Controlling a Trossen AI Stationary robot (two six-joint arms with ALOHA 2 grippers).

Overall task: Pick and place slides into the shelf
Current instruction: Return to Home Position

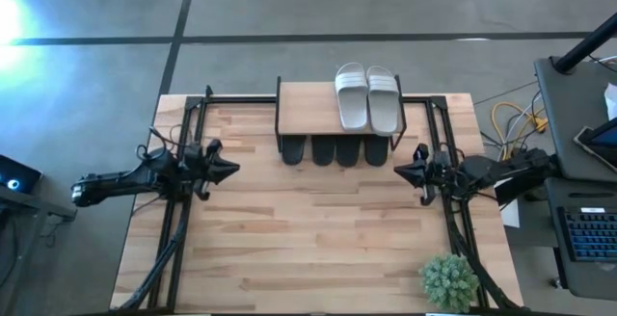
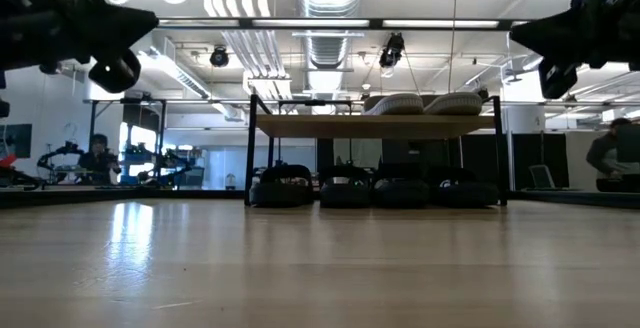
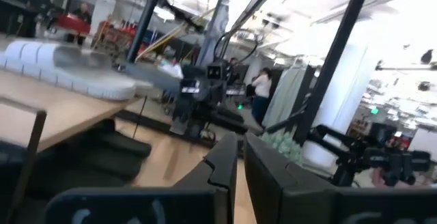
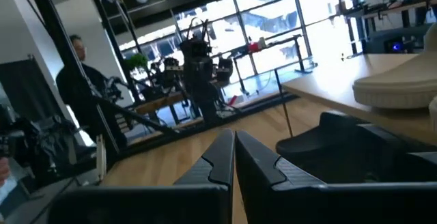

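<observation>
The shelf [image 1: 308, 114] stands at the table's far middle, a light plank on thin black legs [image 2: 250, 148]. Two white slides [image 1: 367, 97] lie side by side on the right half of its top, soles down [image 2: 425, 103]. Four black slides [image 1: 335, 149] sit in a row on the lower level [image 2: 375, 190], toes toward the near edge. My left gripper [image 1: 234, 170] hovers left of the shelf and is shut [image 3: 240, 157]. My right gripper [image 1: 398, 171] hovers to the shelf's right, shut [image 4: 233, 145]. Both point inward at each other and hold nothing.
A green potted plant [image 1: 449, 280] stands at the table's near right corner. Black frame rails [image 1: 183, 152] run along both sides of the table. Bare wood [image 1: 318, 229] stretches from the shelf to the near edge. People and equipment show in the room beyond [image 4: 75, 80].
</observation>
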